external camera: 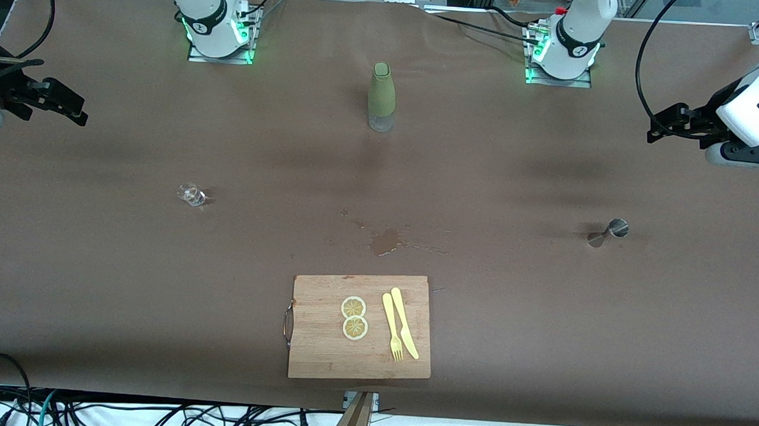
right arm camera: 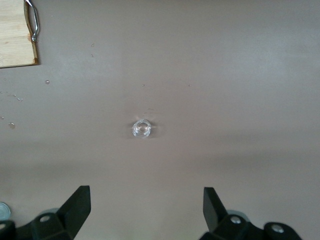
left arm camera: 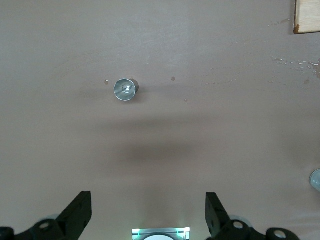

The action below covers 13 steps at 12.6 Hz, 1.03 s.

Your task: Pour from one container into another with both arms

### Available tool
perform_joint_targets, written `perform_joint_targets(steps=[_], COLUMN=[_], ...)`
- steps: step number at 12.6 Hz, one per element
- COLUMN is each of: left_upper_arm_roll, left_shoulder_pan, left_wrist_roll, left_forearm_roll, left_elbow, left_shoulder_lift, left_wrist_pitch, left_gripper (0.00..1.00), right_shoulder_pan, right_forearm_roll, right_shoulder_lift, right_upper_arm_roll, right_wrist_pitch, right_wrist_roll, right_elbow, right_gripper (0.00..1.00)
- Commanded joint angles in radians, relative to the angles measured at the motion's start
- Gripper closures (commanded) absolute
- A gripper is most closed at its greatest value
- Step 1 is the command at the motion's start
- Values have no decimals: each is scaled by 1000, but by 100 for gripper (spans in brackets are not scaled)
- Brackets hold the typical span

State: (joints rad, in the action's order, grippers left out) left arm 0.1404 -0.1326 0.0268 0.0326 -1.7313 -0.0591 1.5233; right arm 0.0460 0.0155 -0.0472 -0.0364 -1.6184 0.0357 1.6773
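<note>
A small clear glass [external camera: 192,195] stands on the brown table toward the right arm's end; in the right wrist view this glass [right arm camera: 142,128] sits apart from the fingers. My right gripper [external camera: 70,107] [right arm camera: 146,205] hangs open and empty over that end of the table. A metal jigger [external camera: 611,232] [left arm camera: 125,90] stands toward the left arm's end. My left gripper [external camera: 662,126] [left arm camera: 148,212] hangs open and empty over that end, well clear of the jigger. Between the two bases stands a bottle with a green sleeve [external camera: 382,98].
A wooden cutting board [external camera: 322,345] with a metal handle lies near the front edge, holding two lemon slices [external camera: 354,317], a yellow fork [external camera: 392,325] and knife [external camera: 405,322]. A wet spill [external camera: 386,241] marks the table just past the board. Cables hang at the table's edges.
</note>
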Motion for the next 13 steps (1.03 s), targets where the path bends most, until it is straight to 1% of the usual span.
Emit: perform_joint_targets(steps=[1, 13], left_upper_arm_roll=[7, 1], left_shoulder_pan=[-2, -8], left_wrist_roll=[24, 25], left_forearm_roll=[-28, -19], left_elbow=[1, 4], left_shoulder_lift=[-10, -7], left_wrist_pitch=[-15, 6], left_gripper=[0, 0], right_shoulder_pan=[2, 2], right_forearm_roll=[-11, -11], right_shoulder_lift=[-9, -8], right_upper_arm_roll=[0, 0], right_wrist_pitch=[9, 9], right_wrist_roll=[7, 7], right_elbow=[1, 1], right_gripper=[0, 0])
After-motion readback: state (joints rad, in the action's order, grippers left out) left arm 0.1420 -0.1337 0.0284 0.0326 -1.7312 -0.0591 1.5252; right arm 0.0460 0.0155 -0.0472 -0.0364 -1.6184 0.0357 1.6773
